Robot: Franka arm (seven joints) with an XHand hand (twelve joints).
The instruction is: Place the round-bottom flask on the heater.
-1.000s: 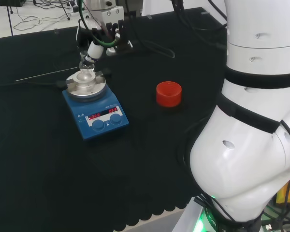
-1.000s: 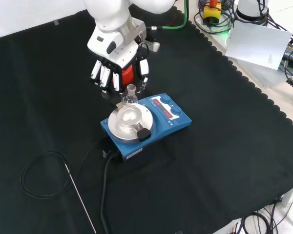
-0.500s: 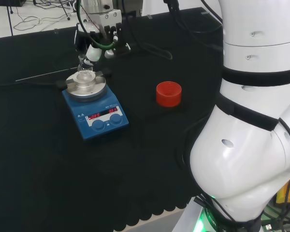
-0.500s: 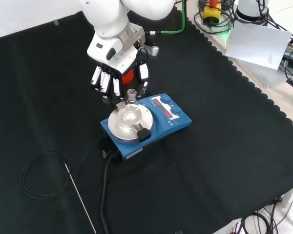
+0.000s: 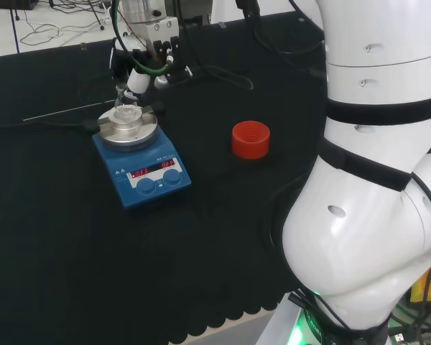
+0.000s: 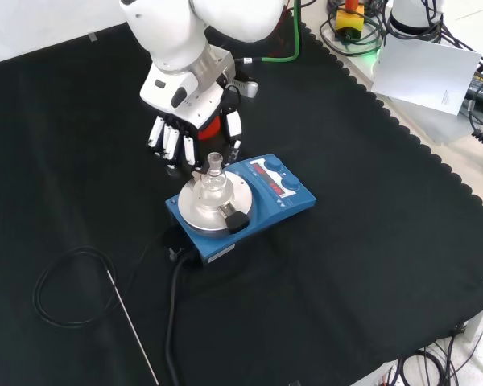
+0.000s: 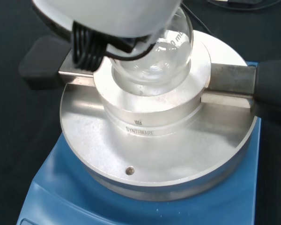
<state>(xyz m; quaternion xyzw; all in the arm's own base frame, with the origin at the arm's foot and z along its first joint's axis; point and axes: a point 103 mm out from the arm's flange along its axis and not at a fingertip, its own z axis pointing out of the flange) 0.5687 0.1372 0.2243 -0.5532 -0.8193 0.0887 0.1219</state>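
One clear glass round-bottom flask (image 6: 213, 186) is being lowered into the heater's (image 6: 258, 201) metal cup, hand (image 6: 185, 133) straight-fingered above.

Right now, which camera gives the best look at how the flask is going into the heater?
The wrist view: the flask bulb is coming down into the metal block's cup on the heater. The front view shows its neck upright in the hand. In the head view the flask is small and faint.

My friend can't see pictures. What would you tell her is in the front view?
A clear round-bottom flask is being lowered upright into the silver block on a blue heater in the middle of a black cloth. The robot's black and white hand hangs just behind it, fingers straight and pointing down, holding the flask by its neck. A thin metal rod and a black cable lie nearby.
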